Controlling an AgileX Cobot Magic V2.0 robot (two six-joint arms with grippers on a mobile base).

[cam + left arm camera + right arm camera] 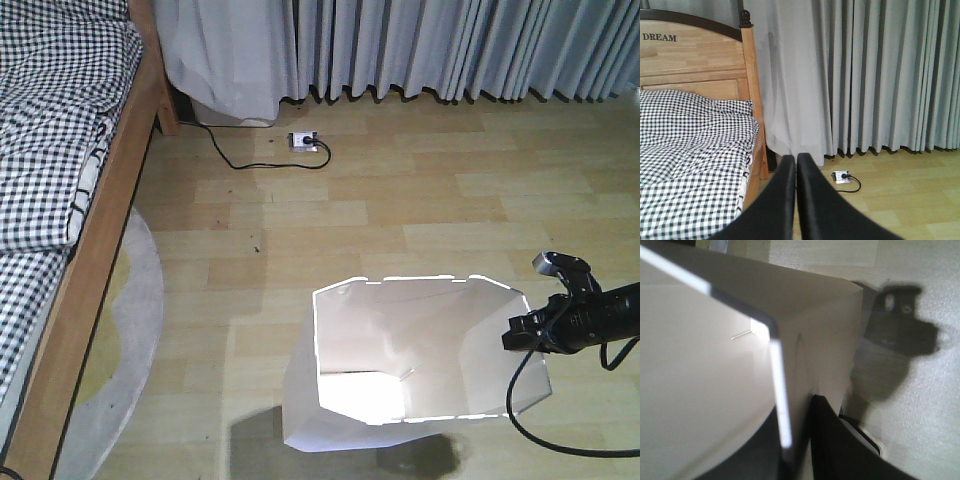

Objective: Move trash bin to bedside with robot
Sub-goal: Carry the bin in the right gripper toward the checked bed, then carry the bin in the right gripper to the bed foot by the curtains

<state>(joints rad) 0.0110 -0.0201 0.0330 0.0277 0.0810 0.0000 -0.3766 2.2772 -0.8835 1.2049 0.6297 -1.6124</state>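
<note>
Two grippers logged. We find the bin (318,345) held up off the floor (400,200), well apart from the bed (100,230) at the floor's left edge, with a rug (140,330) between them. The right gripper (528,335) pinches the bin's right rim, one finger inside the wall and one outside. The left gripper (796,190) is closed and empty. We judge the grasp made and the whole haul toward the bed left to do.

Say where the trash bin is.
Front view, lower centre: the trash bin hangs above the wood floor, right of the bed, its right rim clamped by the right gripper.
</note>
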